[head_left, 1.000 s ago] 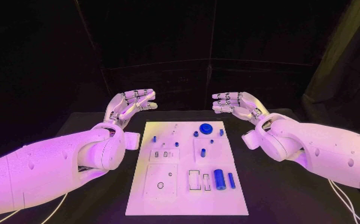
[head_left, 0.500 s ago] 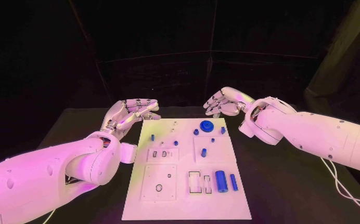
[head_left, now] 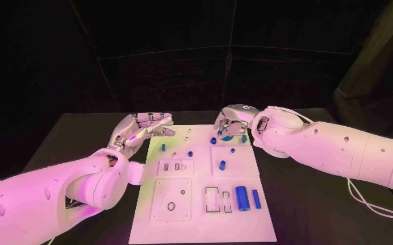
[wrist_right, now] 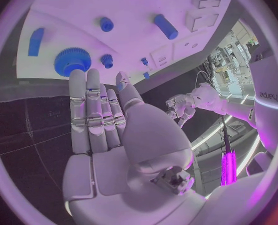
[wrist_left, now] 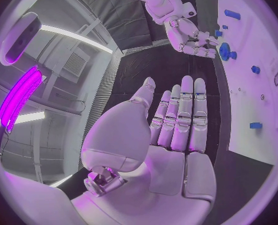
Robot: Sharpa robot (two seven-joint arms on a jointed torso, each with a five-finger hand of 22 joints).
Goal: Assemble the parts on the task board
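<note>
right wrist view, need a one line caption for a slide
Open right hand reaching toward the round blue gear on the white board.

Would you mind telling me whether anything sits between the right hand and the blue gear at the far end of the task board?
Nothing visible does: the right hand is open, its fingertips just short of the blue gear, with only bare task board between.

My view: white rounded arm shells with small dark screw holes, silver segmented left hand (head_left: 141,127) and right hand (head_left: 231,121), thin cable under right arm
</note>
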